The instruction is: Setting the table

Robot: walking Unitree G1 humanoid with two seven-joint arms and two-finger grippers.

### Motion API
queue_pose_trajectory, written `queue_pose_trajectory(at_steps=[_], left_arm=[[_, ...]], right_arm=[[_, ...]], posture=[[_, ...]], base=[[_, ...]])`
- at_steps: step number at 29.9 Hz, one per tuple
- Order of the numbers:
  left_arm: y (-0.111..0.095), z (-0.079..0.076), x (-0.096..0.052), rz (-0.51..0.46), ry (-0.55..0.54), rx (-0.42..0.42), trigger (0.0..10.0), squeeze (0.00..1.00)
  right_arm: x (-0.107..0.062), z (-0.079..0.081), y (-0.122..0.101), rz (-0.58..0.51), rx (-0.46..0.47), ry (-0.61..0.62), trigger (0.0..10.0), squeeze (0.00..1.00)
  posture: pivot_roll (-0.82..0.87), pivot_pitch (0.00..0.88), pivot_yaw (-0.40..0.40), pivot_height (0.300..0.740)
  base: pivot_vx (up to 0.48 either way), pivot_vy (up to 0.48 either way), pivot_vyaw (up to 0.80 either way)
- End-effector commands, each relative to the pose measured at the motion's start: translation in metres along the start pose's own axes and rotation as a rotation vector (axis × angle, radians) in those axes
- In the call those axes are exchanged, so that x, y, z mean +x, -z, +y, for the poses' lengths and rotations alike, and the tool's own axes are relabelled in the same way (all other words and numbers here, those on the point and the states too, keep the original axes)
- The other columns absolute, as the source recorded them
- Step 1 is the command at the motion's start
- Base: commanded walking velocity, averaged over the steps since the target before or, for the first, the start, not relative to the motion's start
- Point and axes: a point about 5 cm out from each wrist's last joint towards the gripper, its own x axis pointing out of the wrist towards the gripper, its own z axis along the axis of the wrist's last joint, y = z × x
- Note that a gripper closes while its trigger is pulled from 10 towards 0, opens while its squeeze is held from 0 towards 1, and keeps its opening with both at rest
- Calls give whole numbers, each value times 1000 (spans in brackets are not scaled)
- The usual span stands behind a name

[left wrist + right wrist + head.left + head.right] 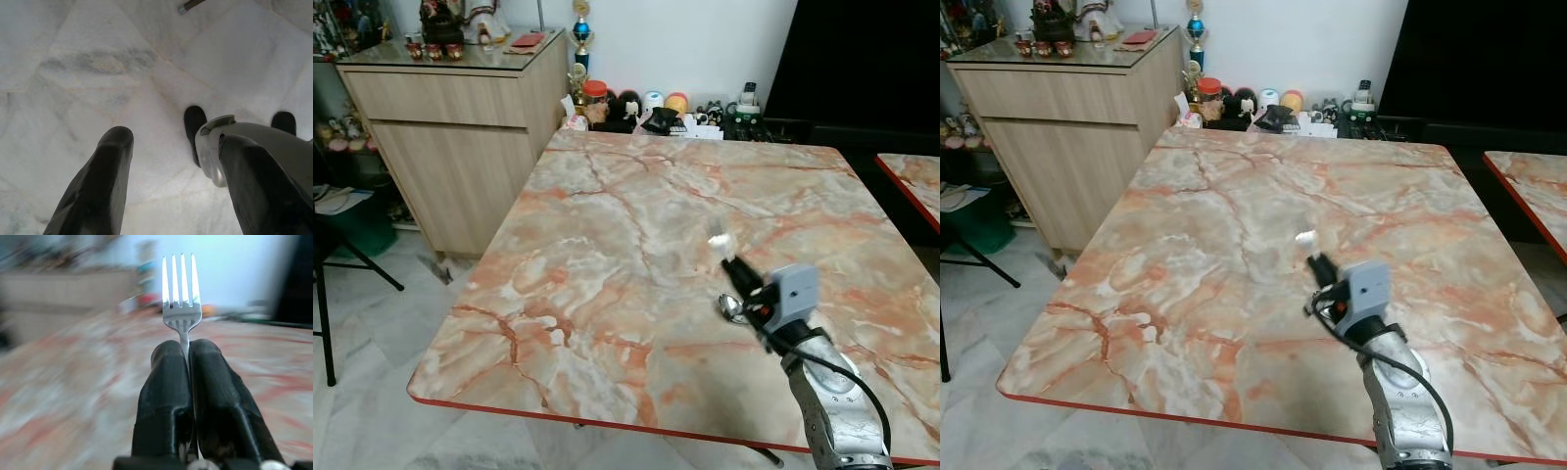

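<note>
Nearest me, my right end effector hangs over the near right part of the tabletop, a little in from the near edge, and it is clenched on a fork; in the right wrist view the two black fingers are pressed together on the neck of the handle, with the four tines standing clear beyond the tips. I judge the fork light, stiff and smooth metal, so it could twist or slide in a pinch this narrow; a hold further down the handle, near its balance, would sit steadier, but for a short lowering this grip should serve. My left end effector hangs idle over pale floor tiles, fingers apart, holding nothing. Beyond the fork the marbled surface runs bare to the far edge, where small jars and oddments crowd against the wall, beside a wooden cabinet off the far left corner.
</note>
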Motion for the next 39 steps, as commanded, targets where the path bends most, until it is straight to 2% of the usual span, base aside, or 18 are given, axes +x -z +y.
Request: queue_pose_trajectory(at_steps=[1, 6, 10, 14, 30, 35, 39], left_arm=[[8, 4, -2, 33, -9, 17, 10000, 0], [7, 11, -3, 26, -22, 15, 10000, 0], [-1, 20, -3, -1, -57, 5, 10000, 0], [-7, 22, -2, -24, -61, 10, 10000, 0], [-9, 12, 0, -30, -49, -11, 10000, 0], [-8, 13, 0, -29, -57, -22, 10000, 0], [-5, 14, -1, -23, -63, -26, 10000, 0]], right_arm=[[-15, -5, 5, 18, 21, 107, 10000, 0], [-28, 1, 13, 49, 24, 121, 10000, 0], [-14, -1, -4, -14, 22, 144, 10000, 0], [-7, -1, -13, -39, -3, 135, 10000, 0], [-2, 4, -16, -42, -7, 135, 10000, 0], [0, 5, -19, -54, -9, 127, 10000, 0], [2, 6, -24, -90, -11, 125, 10000, 0]], posture=[[-18, 0, 2, 740], [-26, 0, 7, 740], [-23, 0, 2, 740], [-8, 15, -1, 740], [-20, 58, -4, 740], [-19, 70, -7, 740], [-16, 81, -8, 740]], base=[[0, 0, 0], [0, 0, 0], [0, 0, 0], [0, -63, 0], [0, -358, 0], [0, -354, -800], [0, -334, 0]])
